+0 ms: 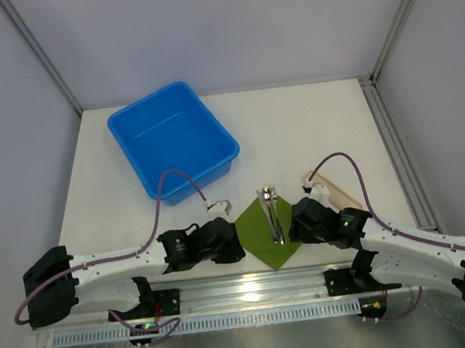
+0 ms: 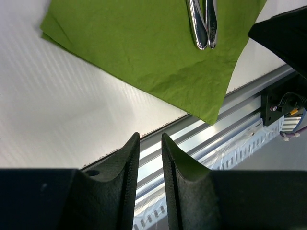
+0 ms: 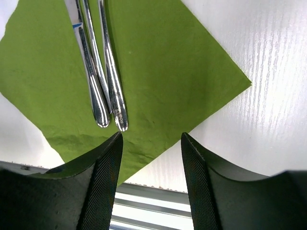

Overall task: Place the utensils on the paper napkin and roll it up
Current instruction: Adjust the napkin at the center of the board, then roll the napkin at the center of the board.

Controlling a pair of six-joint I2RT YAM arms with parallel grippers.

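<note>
Near the table's (image 1: pixel 310 124) near edge, slim silvery metal utensils (image 1: pixel 272 213) lay on a green square paper napkin (image 1: pixel 260 233), both low arms flanking it. A blue plastic tub (image 1: pixel 171 143) sat toward the far-left corner. Left claw (image 2: pixel 150 136) stood barely parted, empty; right claw (image 3: pixel 151 136) gaped wide, empty.

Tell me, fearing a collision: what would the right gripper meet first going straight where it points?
Likely the right gripper reaches the green paper napkin first, then the slim silvery metal utensils on it; height unclear.

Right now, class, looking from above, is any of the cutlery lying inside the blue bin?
No, the utensils lie together on the green napkin, well apart from the blue bin.
</note>
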